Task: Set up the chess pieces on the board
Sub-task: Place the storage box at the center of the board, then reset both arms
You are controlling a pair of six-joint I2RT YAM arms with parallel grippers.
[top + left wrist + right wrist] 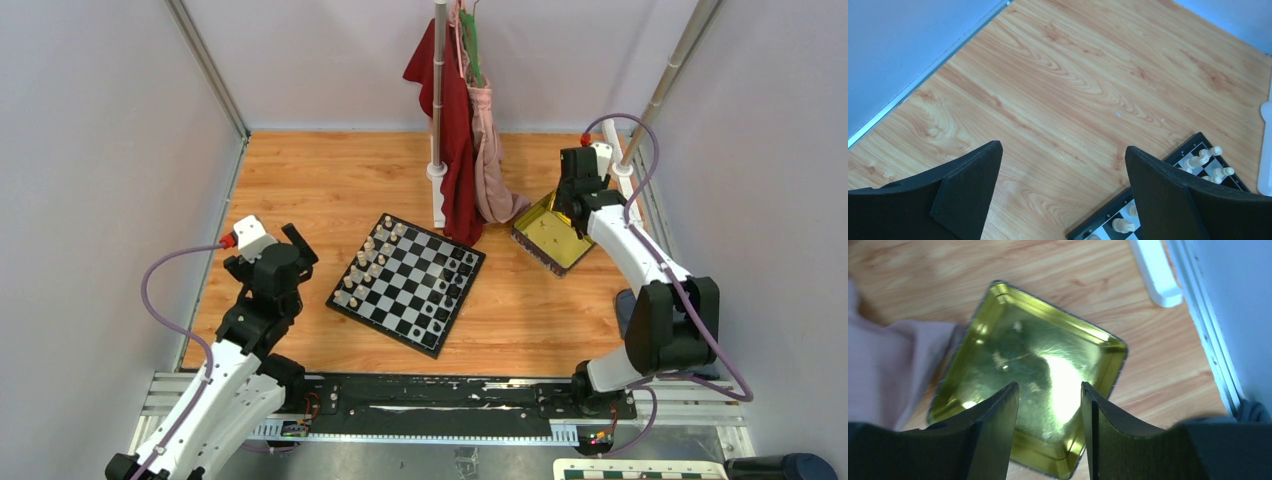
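Note:
The board (400, 300) lies tilted in the middle of the wooden table. Small black chess pieces (452, 290) stand in rows along its right side, cream-white pieces (368, 262) along its left. My left gripper (303, 243) is open and empty, hovering left of the board; in the left wrist view (1063, 150) bare wood lies between its fingers and the board's corner (1108, 212) with white pieces (1124, 225) shows at the right. My right gripper (563, 207) is open and empty above the gold tin tray (575, 250); in the right wrist view (1049, 385) the tray (1098, 340) looks bare.
A clothes stand (438, 100) with a red cloth (455, 150) and a pink cloth (488, 170) rises just behind the board; the pink cloth (883, 365) reaches the tray's left edge. A white stand foot (1155, 270) lies beyond the tray. Grey walls enclose the table.

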